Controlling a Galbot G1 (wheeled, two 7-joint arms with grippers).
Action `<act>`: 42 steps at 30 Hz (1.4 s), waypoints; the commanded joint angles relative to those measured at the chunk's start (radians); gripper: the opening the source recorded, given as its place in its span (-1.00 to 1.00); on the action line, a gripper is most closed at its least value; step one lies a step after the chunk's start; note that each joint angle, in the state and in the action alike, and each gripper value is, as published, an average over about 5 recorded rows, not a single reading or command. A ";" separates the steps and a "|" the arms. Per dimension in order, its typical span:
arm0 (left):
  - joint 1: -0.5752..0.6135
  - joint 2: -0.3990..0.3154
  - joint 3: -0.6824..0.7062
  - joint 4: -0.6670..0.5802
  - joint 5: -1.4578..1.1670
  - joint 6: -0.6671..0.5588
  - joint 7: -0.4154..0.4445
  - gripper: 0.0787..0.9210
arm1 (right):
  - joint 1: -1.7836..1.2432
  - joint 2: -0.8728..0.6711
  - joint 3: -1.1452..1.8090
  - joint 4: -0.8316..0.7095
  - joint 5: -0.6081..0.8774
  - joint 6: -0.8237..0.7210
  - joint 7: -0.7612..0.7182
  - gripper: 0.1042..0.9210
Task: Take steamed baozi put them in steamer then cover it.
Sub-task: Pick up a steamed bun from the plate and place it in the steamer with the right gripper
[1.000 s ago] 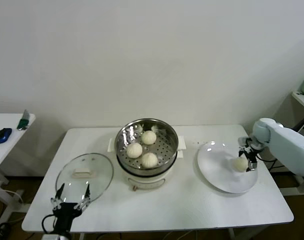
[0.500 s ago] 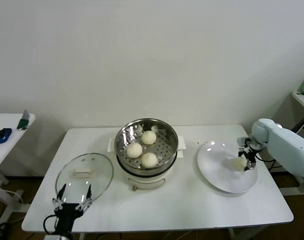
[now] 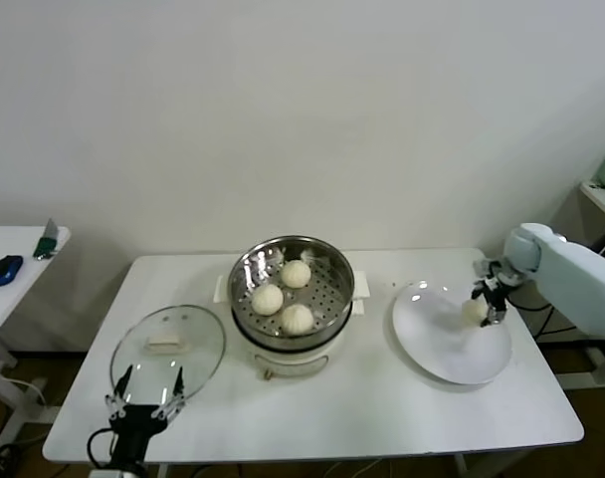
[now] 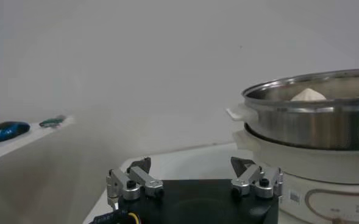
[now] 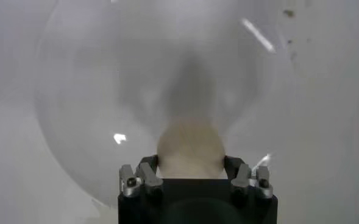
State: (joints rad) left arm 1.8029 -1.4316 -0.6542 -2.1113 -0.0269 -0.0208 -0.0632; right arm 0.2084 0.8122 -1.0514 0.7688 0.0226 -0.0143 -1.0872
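Baozi (image 3: 475, 310) — in right end effector (image 3: 486, 305), plate-edge (image 3: 437, 370).

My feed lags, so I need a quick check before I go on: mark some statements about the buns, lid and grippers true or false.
1. Three buns lie in the steamer. True.
2. The lid covers the steamer. False: it lies on the table, on the steamer's left.
3. The right gripper is shut on the fourth bun above the plate. True.
4. The left gripper holds the lid. False: its jaws are open and empty, near the lid's front edge.
5. Two buns remain on the plate. False: only the gripped one is there.
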 commanded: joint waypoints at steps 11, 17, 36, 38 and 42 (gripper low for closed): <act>-0.014 0.007 0.035 -0.053 -0.075 -0.015 0.022 0.77 | 0.735 0.206 -0.653 0.329 0.885 -0.269 0.085 0.47; -0.015 0.035 0.039 -0.065 -0.115 -0.013 0.031 0.77 | 0.803 0.342 -0.734 0.360 0.974 -0.290 0.099 0.47; -0.066 0.037 0.039 -0.030 -0.061 -0.015 0.039 0.77 | 0.558 0.550 -0.737 0.360 0.974 -0.358 0.220 0.50; -0.068 0.034 0.042 -0.029 -0.056 -0.013 0.037 0.77 | 0.529 0.556 -0.738 0.346 0.955 -0.358 0.223 0.51; -0.071 0.037 0.043 -0.025 -0.054 -0.011 0.036 0.77 | 0.476 0.565 -0.740 0.320 0.926 -0.361 0.234 0.51</act>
State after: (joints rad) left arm 1.7457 -1.3974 -0.6130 -2.1427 -0.0874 -0.0354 -0.0262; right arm 0.7930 1.3084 -1.7635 1.1190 0.9633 -0.3569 -0.8839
